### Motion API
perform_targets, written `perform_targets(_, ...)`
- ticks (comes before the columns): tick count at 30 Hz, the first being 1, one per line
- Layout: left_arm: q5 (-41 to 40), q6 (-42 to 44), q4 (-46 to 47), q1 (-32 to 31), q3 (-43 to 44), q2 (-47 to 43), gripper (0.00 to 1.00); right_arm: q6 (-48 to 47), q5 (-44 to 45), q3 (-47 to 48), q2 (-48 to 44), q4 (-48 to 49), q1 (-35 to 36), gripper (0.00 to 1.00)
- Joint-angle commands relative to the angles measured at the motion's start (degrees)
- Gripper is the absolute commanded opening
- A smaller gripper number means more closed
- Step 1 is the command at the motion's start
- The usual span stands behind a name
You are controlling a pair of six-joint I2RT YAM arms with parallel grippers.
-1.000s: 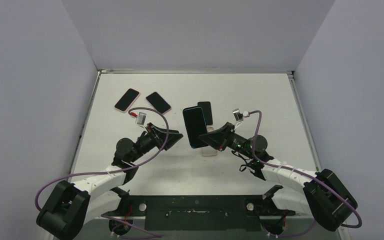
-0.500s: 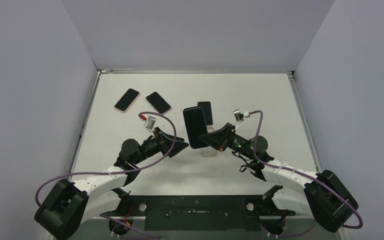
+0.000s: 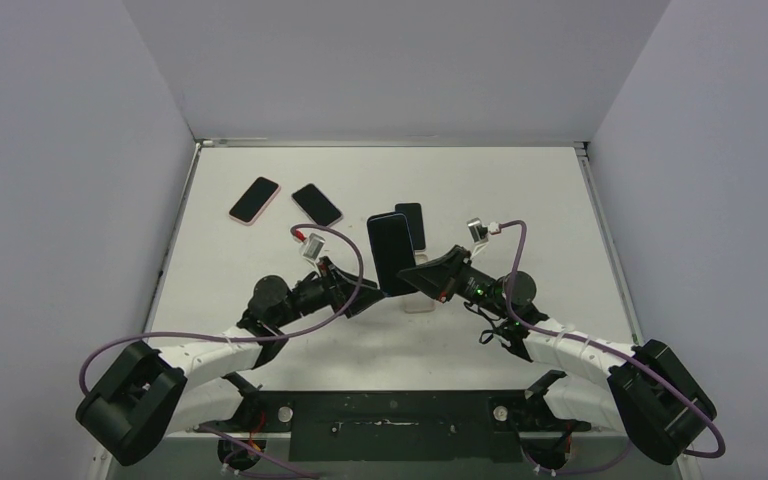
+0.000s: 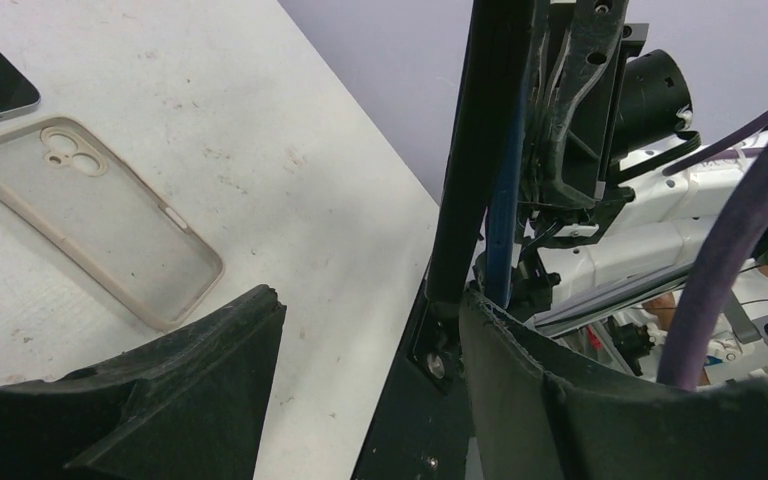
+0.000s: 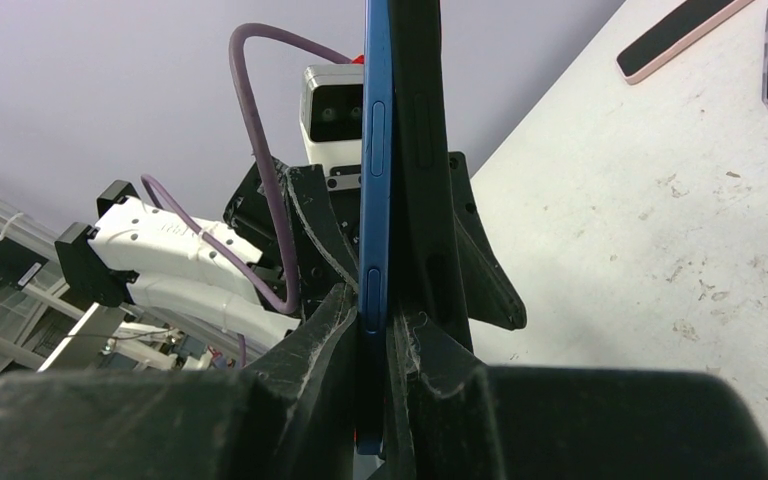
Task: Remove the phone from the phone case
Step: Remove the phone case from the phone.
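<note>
My right gripper (image 3: 406, 274) is shut on the lower end of a blue phone (image 3: 390, 252) and holds it upright above the table. In the right wrist view the blue phone edge (image 5: 375, 200) sits against a black phone case (image 5: 422, 150), both running down between the right gripper's (image 5: 392, 335) jaws. My left gripper (image 3: 374, 294) is open, right beside the phone's lower left. In the left wrist view the black case edge (image 4: 480, 150) stands just inside the left gripper's (image 4: 370, 340) right finger (image 4: 540, 400); I cannot tell whether they touch.
An empty beige case (image 4: 90, 220) lies flat on the table, under the held phone (image 3: 422, 306). A dark phone (image 3: 413, 224) lies behind it. A pink-edged phone (image 3: 254, 200) and another phone (image 3: 317, 204) lie at the back left.
My left arm has swung right and forward, bringing its open gripper up to the held phone. The right arm and phone have not moved.
</note>
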Motion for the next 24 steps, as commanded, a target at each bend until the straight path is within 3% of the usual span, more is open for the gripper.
perform_targets(1, -0.65, -1.45, 5.83, -0.36, 2.95, 0.88, 0.62, 0.86, -0.59, 0.24, -1.52, 8.77, -0.15, 0.0)
perform_targets(9, -0.44, -4.13, 12.72, -0.33, 4.19, 4.76, 0.59, 1.15, -2.04, -0.61, -1.27, 8.82, 0.14, 0.0)
perform_targets(15, 0.62, -6.0, 17.86, -0.31, 5.31, 7.99, 0.5, 0.69, -3.62, -0.7, -0.56, 8.84, 0.92, 0.0)
perform_targets(20, 1.36, -6.92, 19.95, -0.33, 6.41, 9.01, 0.32, 0.71, -3.88, -1.39, -0.34, 8.77, 1.04, 0.0)
perform_targets(24, -0.11, -4.5, 15.85, -0.27, 6.69, 7.92, 0.15, 0.19, -4.38, -1.5, -1.03, 7.42, 0.97, 0.0)
